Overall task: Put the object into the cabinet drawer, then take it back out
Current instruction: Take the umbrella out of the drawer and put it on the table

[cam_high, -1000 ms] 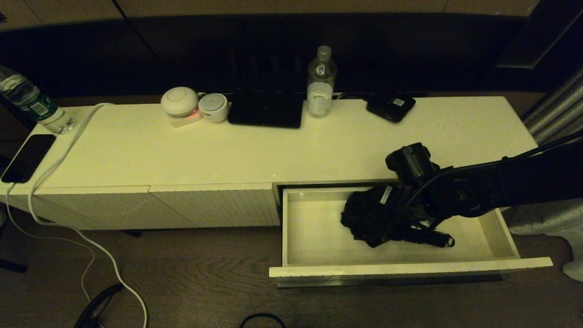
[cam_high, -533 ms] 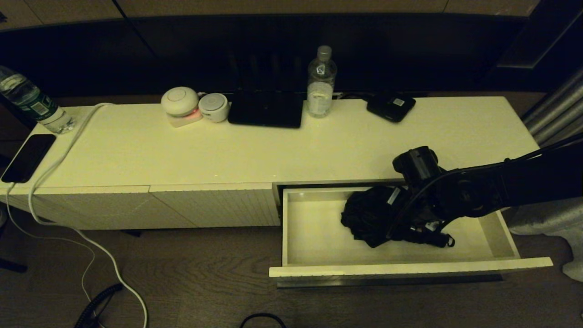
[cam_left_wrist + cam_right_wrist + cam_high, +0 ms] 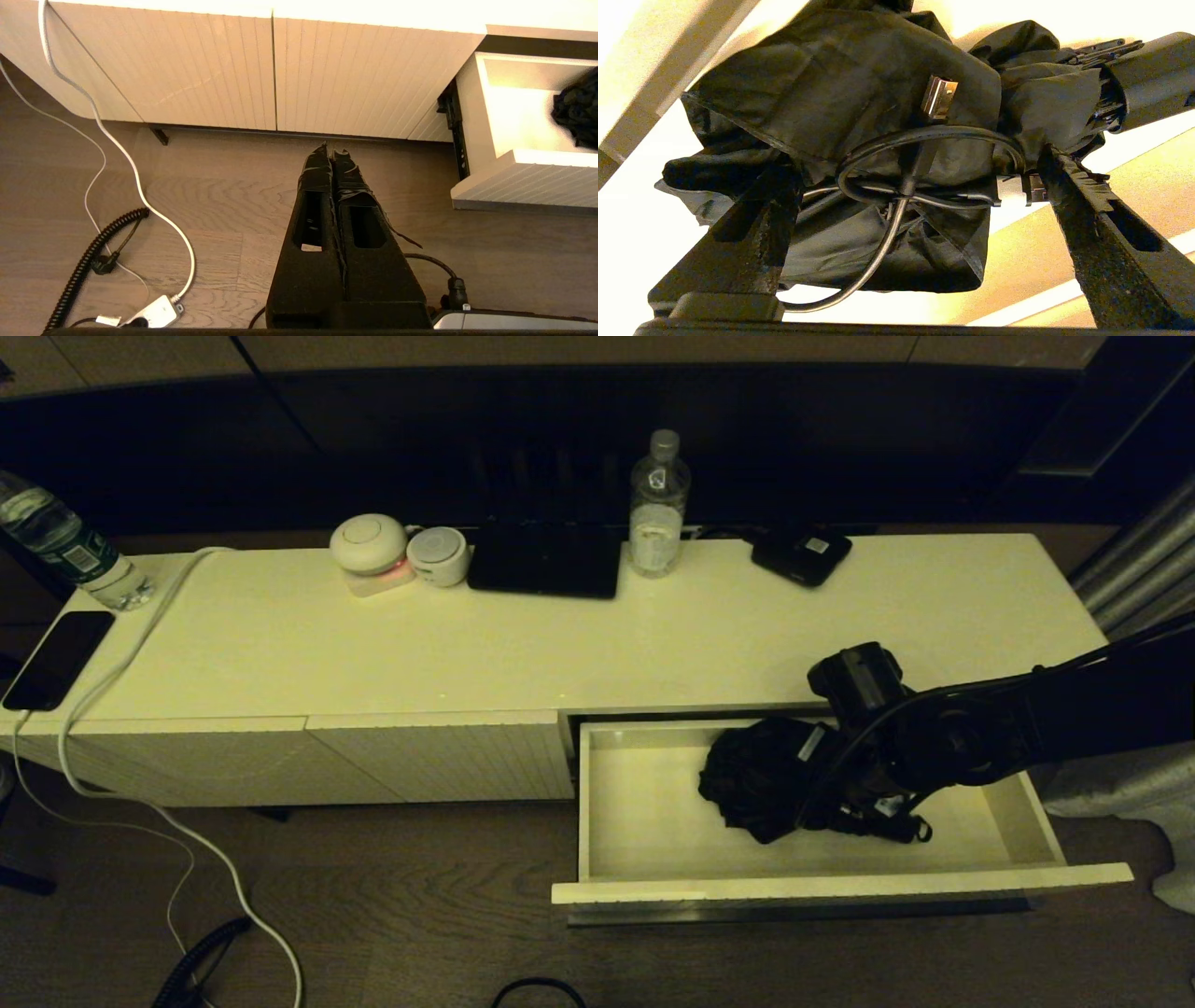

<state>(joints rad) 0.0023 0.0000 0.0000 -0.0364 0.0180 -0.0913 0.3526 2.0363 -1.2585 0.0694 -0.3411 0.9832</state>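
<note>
dim room, white cabinet (image 3: 597, 644) with drawer (image 3: 840, 882) pulled out over wood floor.
umbrella (image 3: 756, 779) is seen lying inside the drawer, about at its middle, handle pointed toward the right end. right gripper (image 3: 915, 186) is lowered over it, fingers (image 3: 1092, 219) spread wide to either side of the bunched fabric, not clamped. left gripper (image 3: 332, 154) is parked low before the ribbed fronts, fingers pressed together, nothing held.
</note>
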